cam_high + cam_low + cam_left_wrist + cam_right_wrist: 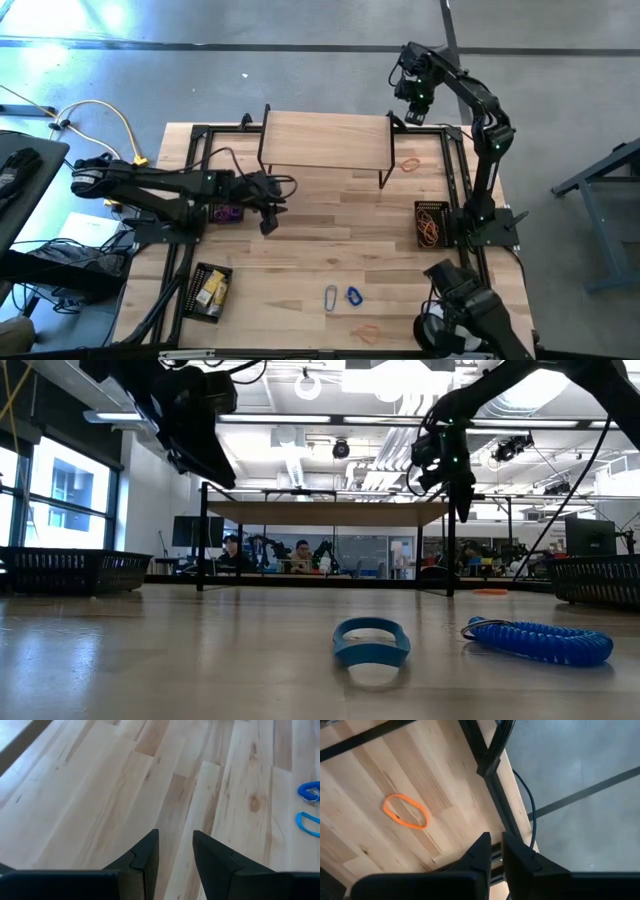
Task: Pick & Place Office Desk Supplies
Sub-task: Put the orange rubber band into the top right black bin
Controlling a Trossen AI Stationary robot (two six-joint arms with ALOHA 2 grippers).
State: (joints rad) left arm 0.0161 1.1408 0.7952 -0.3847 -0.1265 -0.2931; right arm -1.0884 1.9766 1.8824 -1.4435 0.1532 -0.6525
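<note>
High view: the right end effector (412,108) hangs above the far right corner of the counter (330,220), beside the raised wooden shelf (325,140), with the counter's edge and the grey floor close on its far side. In the right wrist view its fingers (480,855) stand a narrow gap apart with nothing between them, and an orange band (405,811) lies flat on the wood below, near the black frame rail (495,785). The left end effector (268,190) sits over the counter's left-middle, fingers (145,857) partly spread and empty, bare wood ahead of it. Near the front edge lie a teal-blue clip (331,297) and a blue loop (353,296), just beside each other. Baskets sit at the right edge (432,224) and the front left (210,290). The middle of the counter is open.
</note>
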